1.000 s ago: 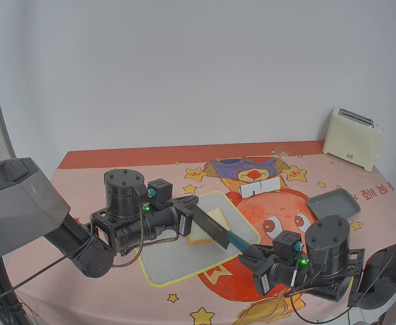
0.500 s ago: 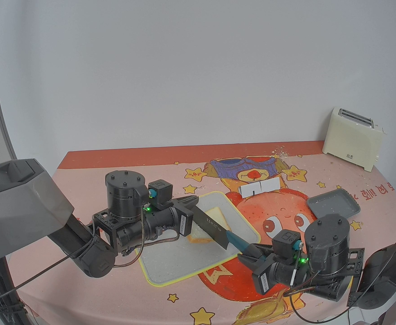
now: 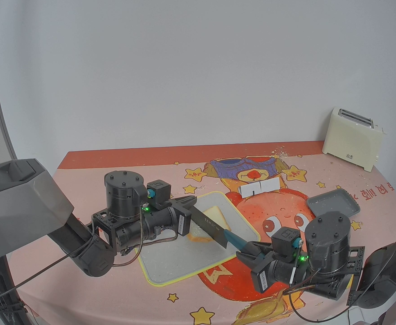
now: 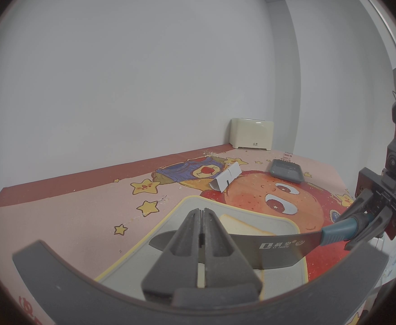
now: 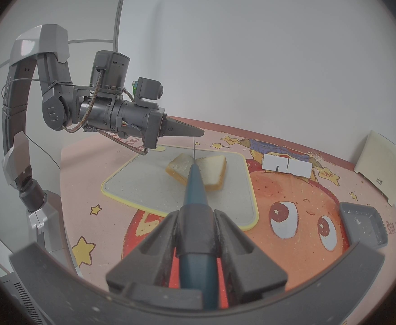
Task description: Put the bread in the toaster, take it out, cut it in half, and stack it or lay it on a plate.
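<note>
Against the frame a second back, the right gripper (image 3: pixel 246 253) and the knife (image 3: pixel 210 227) have shifted slightly toward the robot's left and the far side of the table (image 3: pixel 94 177). The left arm is nearly unchanged.

The right gripper is clamped on the knife's teal handle. The blade stands on edge across the bread (image 3: pixel 217 215), and the right wrist view shows a piece on either side of it. The left gripper (image 3: pixel 194 200) has its fingers pressed together with nothing between them. Its tip is just over the blade's far end; contact cannot be told.

There is small print on the blade's flat and a small mark on the toaster (image 3: pixel 352 138), both too small to read. Red characters run along the cloth's right edge.

The bread lies on the board (image 3: pixel 180 258), toward its far right edge and well apart from its near left corner. The right gripper is just off the board's near right edge. A grey tray (image 3: pixel 333 203) sits between it and the toaster, which stands at the far right corner near the table edge. A white card (image 3: pixel 261 187) lies just beyond the board.
</note>
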Tool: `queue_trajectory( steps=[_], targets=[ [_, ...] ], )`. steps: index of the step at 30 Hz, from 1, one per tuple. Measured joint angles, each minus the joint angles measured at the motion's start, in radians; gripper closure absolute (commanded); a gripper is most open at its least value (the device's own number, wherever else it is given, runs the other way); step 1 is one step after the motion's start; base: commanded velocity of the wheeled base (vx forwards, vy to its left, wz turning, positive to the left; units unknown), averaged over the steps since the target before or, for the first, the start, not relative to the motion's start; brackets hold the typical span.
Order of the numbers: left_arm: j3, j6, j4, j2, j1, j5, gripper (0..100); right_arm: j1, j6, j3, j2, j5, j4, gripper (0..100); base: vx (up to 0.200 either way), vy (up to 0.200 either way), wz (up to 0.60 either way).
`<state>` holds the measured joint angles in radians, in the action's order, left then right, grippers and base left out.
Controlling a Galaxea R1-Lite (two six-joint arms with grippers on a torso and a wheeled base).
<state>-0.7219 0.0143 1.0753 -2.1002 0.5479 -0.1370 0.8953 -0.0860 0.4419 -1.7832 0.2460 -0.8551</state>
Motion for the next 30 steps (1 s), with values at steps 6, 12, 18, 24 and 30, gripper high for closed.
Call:
queue_trajectory(
  steps=[6, 12, 18, 24, 30],
  targets=[
    [0.001, 0.001, 0.013, -0.002, -0.002, 0.001, 100, -0.003, -0.001, 0.003, 0.008, 0.000, -0.002, 100, 0.000, 0.000, 0.00],
    [-0.001, 0.001, 0.014, -0.003, 0.000, 0.000, 100, -0.008, -0.003, -0.005, 0.013, 0.000, -0.004, 100, 0.000, 0.000, 0.00],
    [-0.009, 0.001, 0.010, 0.002, 0.001, -0.007, 100, -0.008, -0.006, -0.020, 0.012, 0.000, -0.007, 100, 0.000, 0.000, 0.00],
    [-0.024, 0.000, 0.007, 0.006, 0.004, -0.013, 100, -0.008, -0.006, -0.036, 0.011, 0.001, 0.000, 100, 0.000, 0.000, 0.00],
    [-0.028, 0.001, 0.007, 0.012, 0.006, -0.015, 100, -0.008, -0.006, -0.046, 0.011, 0.000, 0.003, 100, 0.000, 0.000, 0.00]
  ],
)
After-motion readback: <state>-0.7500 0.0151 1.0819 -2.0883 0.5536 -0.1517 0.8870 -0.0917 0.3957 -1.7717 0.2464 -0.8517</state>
